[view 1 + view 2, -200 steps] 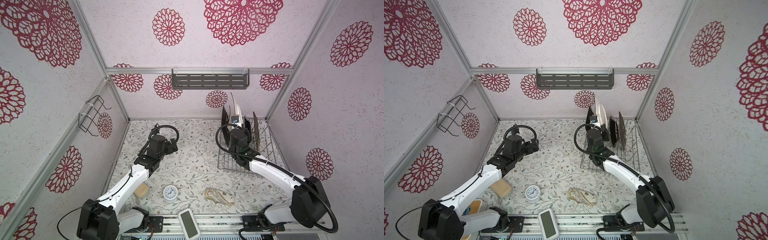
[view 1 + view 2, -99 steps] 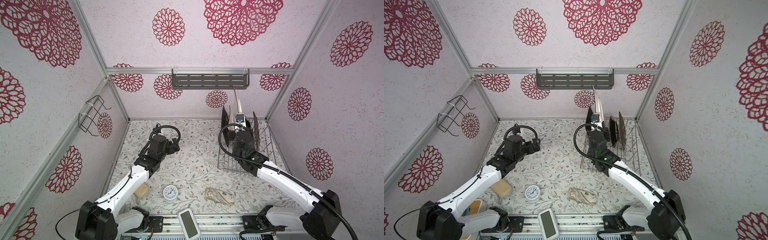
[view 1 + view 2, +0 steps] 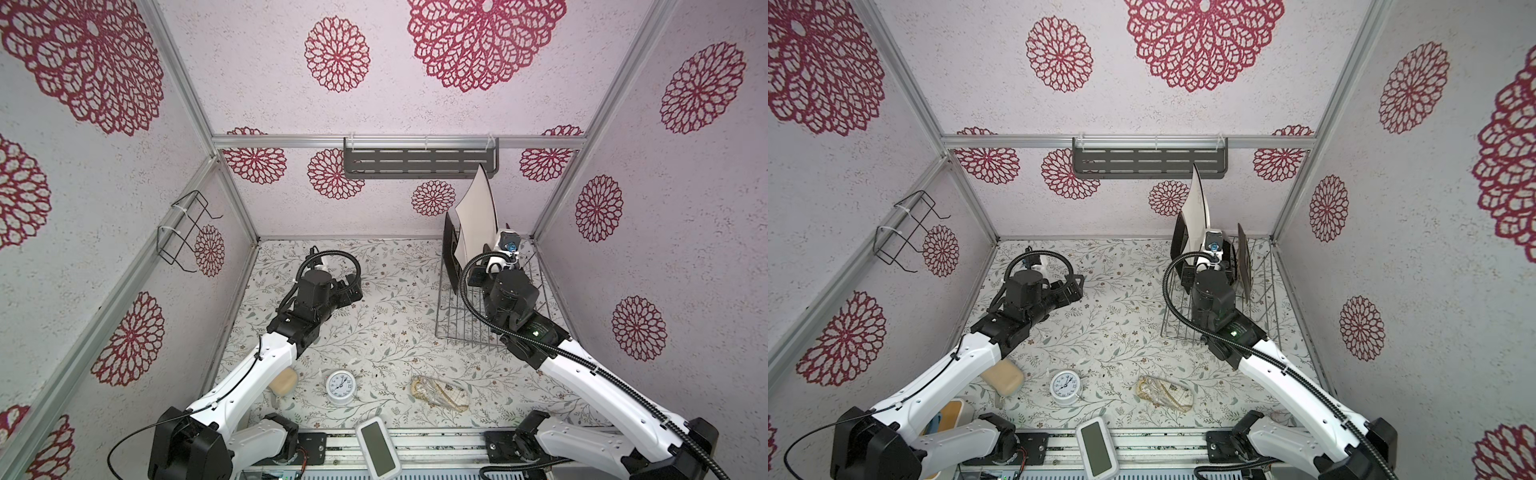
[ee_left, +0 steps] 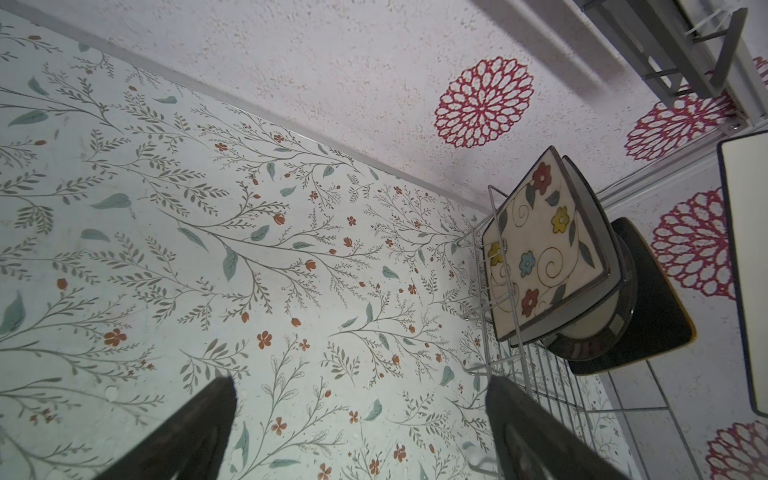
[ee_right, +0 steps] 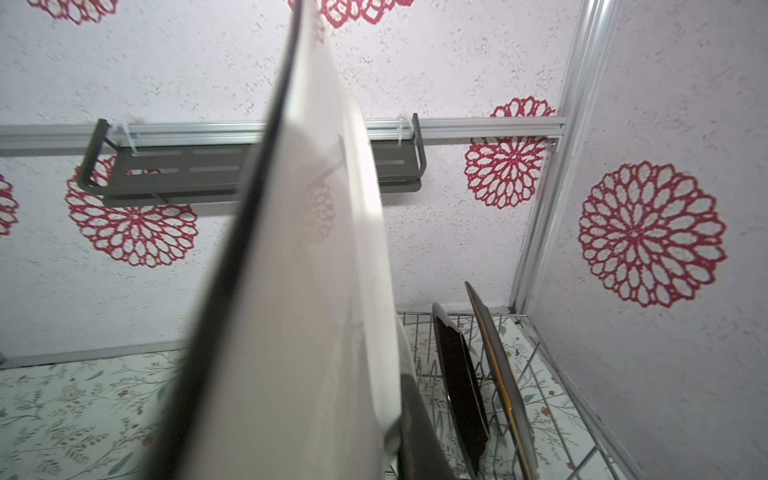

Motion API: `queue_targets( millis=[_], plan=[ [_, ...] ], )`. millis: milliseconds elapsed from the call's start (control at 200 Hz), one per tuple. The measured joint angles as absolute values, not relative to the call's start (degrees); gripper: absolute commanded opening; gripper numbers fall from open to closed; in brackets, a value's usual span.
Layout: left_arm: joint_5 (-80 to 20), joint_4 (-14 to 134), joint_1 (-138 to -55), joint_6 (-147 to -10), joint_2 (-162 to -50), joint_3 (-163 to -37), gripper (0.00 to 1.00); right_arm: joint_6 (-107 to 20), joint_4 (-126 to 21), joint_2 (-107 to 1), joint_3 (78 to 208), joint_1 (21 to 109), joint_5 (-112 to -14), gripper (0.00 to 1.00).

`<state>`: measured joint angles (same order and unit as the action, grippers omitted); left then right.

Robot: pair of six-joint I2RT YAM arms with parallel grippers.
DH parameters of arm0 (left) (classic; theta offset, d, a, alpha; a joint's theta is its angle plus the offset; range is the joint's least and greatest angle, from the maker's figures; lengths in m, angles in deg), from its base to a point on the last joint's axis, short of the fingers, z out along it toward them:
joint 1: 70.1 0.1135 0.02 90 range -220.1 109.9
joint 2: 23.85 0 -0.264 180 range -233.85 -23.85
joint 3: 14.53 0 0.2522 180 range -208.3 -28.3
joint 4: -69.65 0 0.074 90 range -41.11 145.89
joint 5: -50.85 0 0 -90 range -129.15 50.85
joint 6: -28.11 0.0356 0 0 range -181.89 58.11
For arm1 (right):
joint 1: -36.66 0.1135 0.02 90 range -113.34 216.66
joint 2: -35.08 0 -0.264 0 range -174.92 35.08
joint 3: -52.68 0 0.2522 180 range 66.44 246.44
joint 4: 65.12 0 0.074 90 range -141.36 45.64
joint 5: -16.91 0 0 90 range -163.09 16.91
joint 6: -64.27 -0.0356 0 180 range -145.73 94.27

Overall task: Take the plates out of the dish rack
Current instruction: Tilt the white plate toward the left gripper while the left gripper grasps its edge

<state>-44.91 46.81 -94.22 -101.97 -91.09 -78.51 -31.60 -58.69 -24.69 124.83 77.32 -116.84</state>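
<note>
Your right gripper point(image 3: 503, 254) is clamping tight on the lower edge of the white plate point(image 3: 478, 216). In the right wrist view that plate is filling the middle of the picture, and one dark finger point(image 5: 419, 440) is pressing against its face. You're holding it on edge, leaning a little, and it's rising well above its neighbours over the back end of the rack point(image 3: 457, 332). The rack itself is sitting at the back right corner of the table point(image 3: 395, 324) in a top view. I cannot tell whether the plate's bottom edge is clearing the tines.

Two dark plates point(image 5: 461, 386) are standing upright in the rack just beside the one you're gripping. In the left wrist view the flower plate point(image 4: 540, 249) is leaning at the rack's near end, with more plates crowding close behind it.

Your left gripper point(image 3: 353, 289) is hanging with its jaws spread wide and nothing between the fingers point(image 4: 199, 432). It's hovering over bare table near the middle and touching no plate. It's pointing toward the rack, and in a top view it's sitting well apart from the wires.
</note>
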Motion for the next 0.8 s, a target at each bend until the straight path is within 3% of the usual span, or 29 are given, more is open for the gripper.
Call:
queue_targets(
  millis=[340,801],
  plan=[
    [-39.6,52.2,-94.2,-105.5,-91.0,-77.9,0.99,-44.6,-57.2,-23.1,122.7,77.3,-105.0,0.00],
    [-31.9,60.7,-94.0,-110.2,-90.9,-74.3,0.98,-62.3,-60.3,-30.5,118.5,77.3,-88.6,0.00]
  ],
)
